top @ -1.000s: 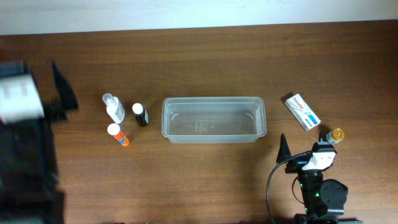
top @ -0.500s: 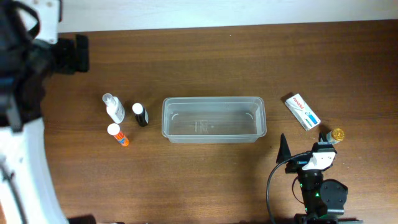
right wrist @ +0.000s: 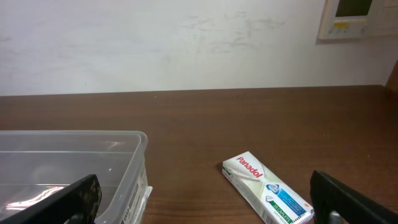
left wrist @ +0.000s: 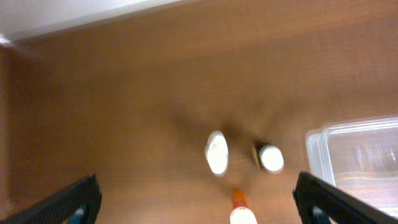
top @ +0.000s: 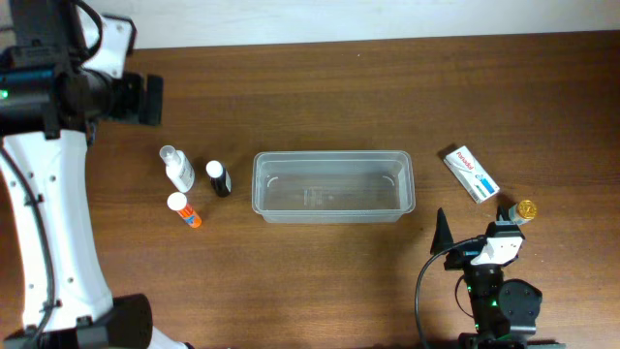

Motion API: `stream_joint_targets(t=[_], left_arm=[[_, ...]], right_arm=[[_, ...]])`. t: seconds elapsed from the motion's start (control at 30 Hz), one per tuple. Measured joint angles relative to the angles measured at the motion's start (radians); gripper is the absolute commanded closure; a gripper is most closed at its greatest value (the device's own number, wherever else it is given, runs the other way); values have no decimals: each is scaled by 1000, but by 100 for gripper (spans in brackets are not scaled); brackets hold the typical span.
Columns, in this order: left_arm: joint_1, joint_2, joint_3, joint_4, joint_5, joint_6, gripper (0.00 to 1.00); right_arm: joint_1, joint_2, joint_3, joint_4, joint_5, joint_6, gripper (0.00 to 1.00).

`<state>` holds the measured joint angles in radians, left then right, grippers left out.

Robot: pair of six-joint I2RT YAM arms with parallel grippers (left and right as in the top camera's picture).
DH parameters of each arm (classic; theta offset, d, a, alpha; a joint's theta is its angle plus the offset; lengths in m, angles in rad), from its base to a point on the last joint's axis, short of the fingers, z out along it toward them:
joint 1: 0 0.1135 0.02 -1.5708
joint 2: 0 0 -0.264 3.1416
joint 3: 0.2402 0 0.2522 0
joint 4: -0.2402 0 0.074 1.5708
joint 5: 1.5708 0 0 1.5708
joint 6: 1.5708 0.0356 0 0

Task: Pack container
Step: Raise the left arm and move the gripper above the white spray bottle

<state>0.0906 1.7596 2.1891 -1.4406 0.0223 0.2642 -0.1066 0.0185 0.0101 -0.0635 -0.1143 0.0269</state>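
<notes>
Left pincer: your left gripper (left wrist: pixel 196 202) is spread wide, its dark fingertips (left wrist: pixel 68 200) sit at the bottom corners of the wrist view, and it grips nothing. It hangs above the table near the far left corner.
Below the left pincer: you see three things close together on the brown wooden table (left wrist: pixel 124 93), a white spray bottle (left wrist: pixel 216 152), a small dark bottle with a white cap (left wrist: pixel 270 158) and a small orange bottle with a white cap.
Right pincer: your right gripper (right wrist: pixel 205 202) is also spread wide and holds nothing. It sits low, near the table's near edge.
Ahead of the right pincer: a white cardboard Panadol box (right wrist: pixel 267 190) lies flat on the wood.
Container, place: the clear plastic rectangular container (top: pixel 333 155) sits mid-table, between the bottle group on your left and the box on your right, and it touches neither.
Container, long axis: it runs left to right, parallel to the table's far edge.
Container, facing: it is upright with its open mouth up, one short end toward the bottles and the other toward the box.
Far right: a small gold round object (top: pixel 526 208) lies beside the right arm. You cannot tell what it is.
</notes>
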Motion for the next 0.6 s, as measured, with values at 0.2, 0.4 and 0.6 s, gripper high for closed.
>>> stream_joint_targets(t=[0.2,0.4,0.6], left_arm=[[0,121,2,-118,8,-33,1],[0,267,1,-180,9,-60,1],[0,343,1,-187,12,-67,1]], right_arm=[[0,0,0,0,0,0,2],[0,0,0,0,0,-1,2],[0,0,0,0,0,0,2]])
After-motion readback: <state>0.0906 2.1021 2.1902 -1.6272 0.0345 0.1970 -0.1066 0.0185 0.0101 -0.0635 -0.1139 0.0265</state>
